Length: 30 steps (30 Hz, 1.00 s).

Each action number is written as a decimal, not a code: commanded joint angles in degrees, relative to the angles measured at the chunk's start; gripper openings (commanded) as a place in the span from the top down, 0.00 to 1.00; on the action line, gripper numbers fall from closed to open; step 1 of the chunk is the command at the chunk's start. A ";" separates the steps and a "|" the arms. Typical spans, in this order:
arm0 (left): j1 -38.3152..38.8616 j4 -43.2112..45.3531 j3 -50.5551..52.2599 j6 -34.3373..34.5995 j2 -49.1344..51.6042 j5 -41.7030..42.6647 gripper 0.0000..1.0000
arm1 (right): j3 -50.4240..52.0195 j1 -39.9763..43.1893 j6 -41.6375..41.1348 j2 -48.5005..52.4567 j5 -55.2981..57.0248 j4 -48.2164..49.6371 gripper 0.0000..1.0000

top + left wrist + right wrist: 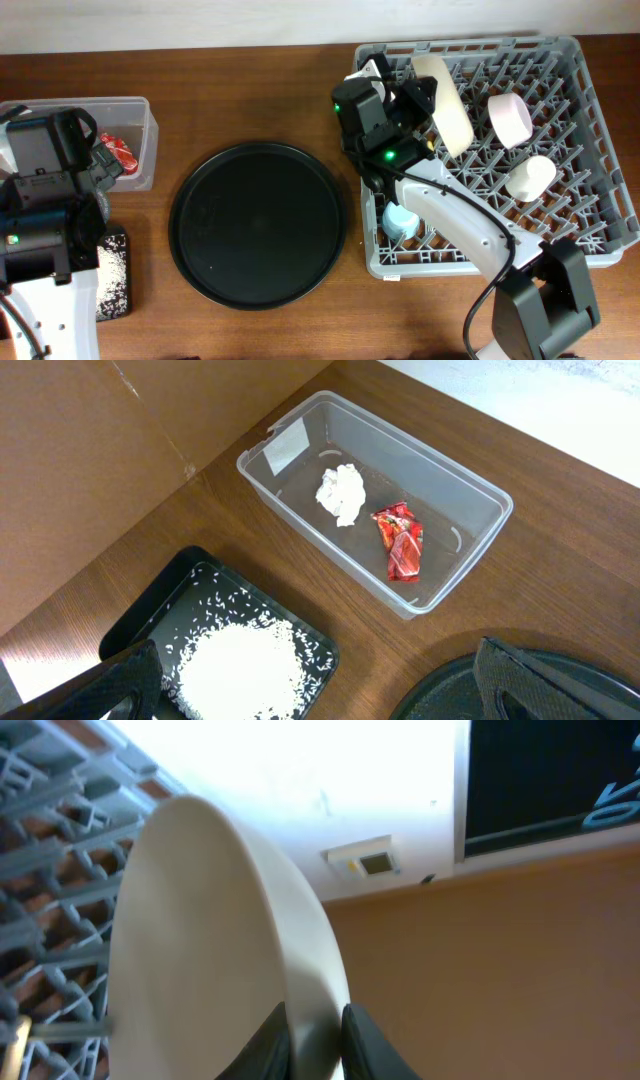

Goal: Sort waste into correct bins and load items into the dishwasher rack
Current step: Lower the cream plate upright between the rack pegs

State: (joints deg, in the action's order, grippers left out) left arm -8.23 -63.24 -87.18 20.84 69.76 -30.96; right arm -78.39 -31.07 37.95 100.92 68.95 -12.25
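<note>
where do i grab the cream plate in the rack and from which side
Pinch the upper rim, coming straight down from above: the cream plate stands on edge in the rack, so its thin top edge is free and a finger fits on each face.

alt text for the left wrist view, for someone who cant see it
A clear plastic tub on a wooden table holds a crumpled white tissue and a crumpled red wrapper, side by side. Nearer the camera, a shallow black bin holds a heap of white rice grains, and the rim of a round black tray shows at bottom right.
</note>
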 commanded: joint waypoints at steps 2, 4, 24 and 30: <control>-0.09 -0.04 -0.46 0.79 -0.24 -0.79 0.01 | 0.02 -0.79 -14.91 0.17 -8.33 -9.90 0.82; -0.09 -0.04 -0.46 0.76 -0.24 -0.79 0.01 | 0.02 -0.79 -19.67 0.17 -14.40 -14.67 0.82; -0.09 -0.04 -0.46 0.79 -0.24 -0.79 0.00 | -0.04 -0.68 -44.68 -14.08 -42.88 -24.04 0.92; -0.09 -0.04 -0.46 0.79 -0.24 -0.81 0.01 | 0.39 -0.48 -45.99 -5.97 -47.54 -25.05 0.96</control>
State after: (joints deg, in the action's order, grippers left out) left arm -8.23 -63.24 -87.18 20.84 69.76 -30.94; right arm -78.30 -32.01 -6.70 91.15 23.05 -37.17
